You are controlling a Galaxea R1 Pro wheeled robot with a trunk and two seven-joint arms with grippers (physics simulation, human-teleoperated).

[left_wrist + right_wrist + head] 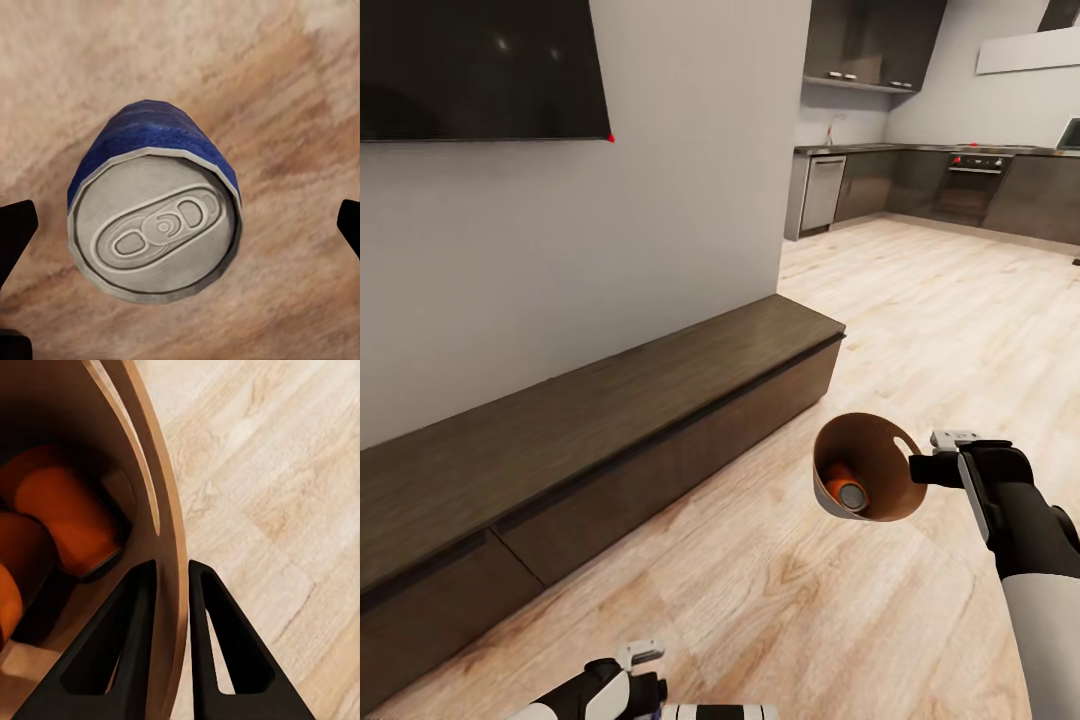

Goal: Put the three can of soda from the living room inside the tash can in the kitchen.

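Note:
Seen end-on in the left wrist view, the dark blue can of soda [154,217] shows its grey top above the wood floor. My left gripper [180,225] stands open around it, both black fingertips [19,229] clear of its sides. The same gripper [645,672] sits low at the head view's bottom edge. My right gripper [920,468] is shut on the rim of the trash can [860,435], holding it tilted above the floor. One finger is inside and one outside the wall [171,577]. Orange cans [847,487] [67,517] lie in the tan interior.
A long low dark-wood cabinet [610,400] runs along the wall on the left, under the black TV [480,65]. Light wood floor stretches ahead toward the kitchen [920,180], with dark grey cabinets and a built-in oven [975,180] far at the back right.

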